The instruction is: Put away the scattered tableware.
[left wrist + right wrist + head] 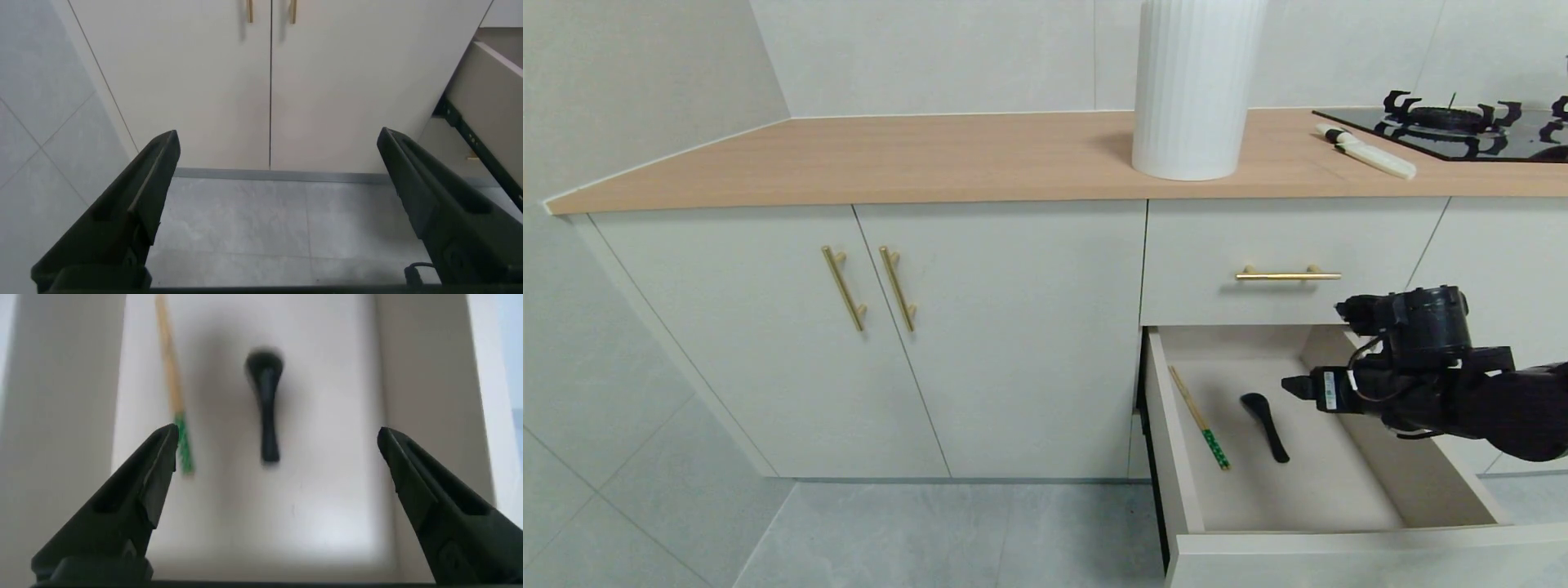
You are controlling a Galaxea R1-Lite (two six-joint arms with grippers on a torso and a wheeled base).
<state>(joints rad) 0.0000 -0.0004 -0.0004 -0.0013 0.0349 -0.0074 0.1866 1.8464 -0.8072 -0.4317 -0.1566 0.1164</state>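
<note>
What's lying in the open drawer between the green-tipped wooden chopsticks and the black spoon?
Nothing: bare drawer floor separates the green-tipped wooden chopsticks from the black spoon, per head and right wrist views.

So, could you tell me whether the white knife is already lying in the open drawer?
No, the white knife lies on the countertop, while the drawer holds chopsticks and a black spoon.

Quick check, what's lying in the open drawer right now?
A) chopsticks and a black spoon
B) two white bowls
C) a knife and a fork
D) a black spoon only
A: the chopsticks and the black spoon lie side by side, apart, on the floor of the drawer; the knife is up on the countertop.
</note>
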